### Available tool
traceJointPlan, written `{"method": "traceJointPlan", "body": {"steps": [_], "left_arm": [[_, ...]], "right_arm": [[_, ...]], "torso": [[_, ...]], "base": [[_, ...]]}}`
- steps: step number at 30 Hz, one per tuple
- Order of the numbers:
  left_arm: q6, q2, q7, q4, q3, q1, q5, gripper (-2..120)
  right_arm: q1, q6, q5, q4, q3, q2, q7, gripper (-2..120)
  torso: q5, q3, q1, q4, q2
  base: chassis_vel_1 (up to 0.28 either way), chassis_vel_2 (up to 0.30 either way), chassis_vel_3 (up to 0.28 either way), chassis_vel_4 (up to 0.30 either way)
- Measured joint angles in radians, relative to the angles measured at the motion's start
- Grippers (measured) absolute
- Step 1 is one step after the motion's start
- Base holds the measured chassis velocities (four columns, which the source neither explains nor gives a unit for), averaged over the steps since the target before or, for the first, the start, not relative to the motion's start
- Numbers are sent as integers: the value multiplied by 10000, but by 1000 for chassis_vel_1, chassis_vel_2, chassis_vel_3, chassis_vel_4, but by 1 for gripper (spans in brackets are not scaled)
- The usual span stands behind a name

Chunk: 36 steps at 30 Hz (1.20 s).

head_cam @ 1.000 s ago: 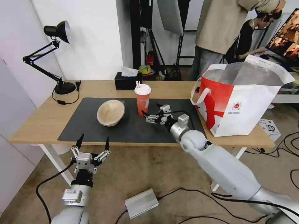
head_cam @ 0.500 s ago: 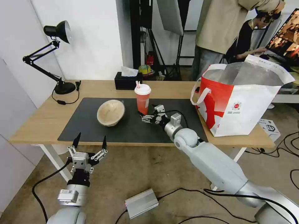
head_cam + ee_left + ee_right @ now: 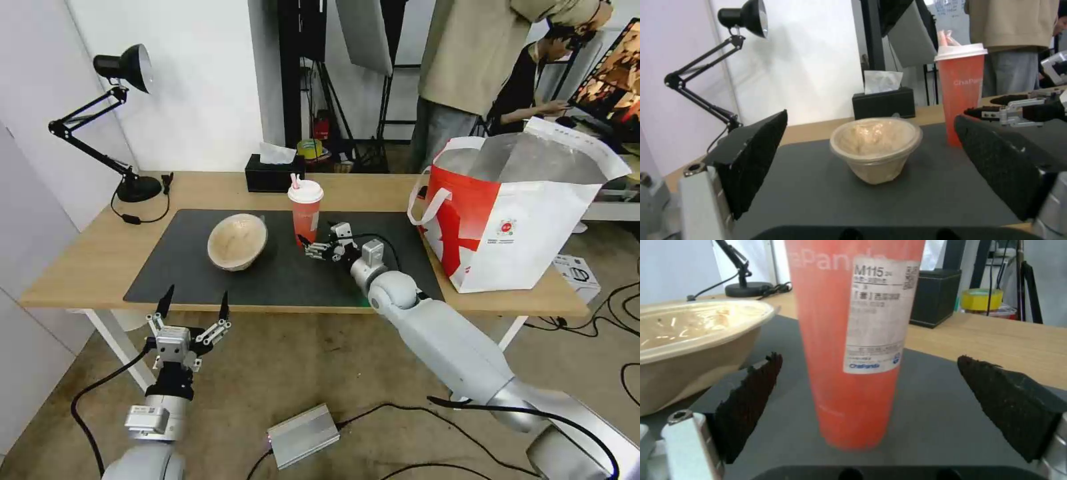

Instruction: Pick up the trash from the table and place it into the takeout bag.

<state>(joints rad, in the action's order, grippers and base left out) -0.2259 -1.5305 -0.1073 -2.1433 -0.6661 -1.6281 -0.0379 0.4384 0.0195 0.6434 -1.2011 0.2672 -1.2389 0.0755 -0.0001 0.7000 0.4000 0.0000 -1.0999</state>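
Cup (image 3: 305, 215) stands upright on the grey mat (image 3: 200, 280), near the middle of the table (image 3: 87, 260), and I have the right gripper (image 3: 315, 238) low over the mat just beside its base. From the right wrist I see the cup (image 3: 853, 340) centred between the two spread pads (image 3: 751, 403), neither pad touching it, so the jaws are wide open and hold nothing. Pulp bowl (image 3: 237, 241) sits on the mat to the cup's left, near but apart. Bag (image 3: 520, 220) stands open at the table's right end, well away from the cup. My left gripper (image 3: 193, 308) hangs above table height, just in front of the table's front edge, fingers spread and empty, facing the bowl (image 3: 876, 148).
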Motion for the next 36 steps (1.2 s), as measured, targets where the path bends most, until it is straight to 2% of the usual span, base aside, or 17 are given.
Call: {"method": "traceJointPlan", "body": {"steps": [18, 36], "left_arm": [[1, 52, 0, 171, 10, 5, 14, 100], [-41, 120, -3, 231, -32, -59, 34, 100]], "right_arm": [[-505, 486, -349, 1677, -62, -953, 440, 100], [-1098, 1196, -1059, 3887, -626, -2105, 888, 100]], "torso": [[0, 0, 0, 0, 0], [-5, -8, -6, -2, -10]], "base": [[0, 0, 0, 0], [0, 0, 0, 0]]}}
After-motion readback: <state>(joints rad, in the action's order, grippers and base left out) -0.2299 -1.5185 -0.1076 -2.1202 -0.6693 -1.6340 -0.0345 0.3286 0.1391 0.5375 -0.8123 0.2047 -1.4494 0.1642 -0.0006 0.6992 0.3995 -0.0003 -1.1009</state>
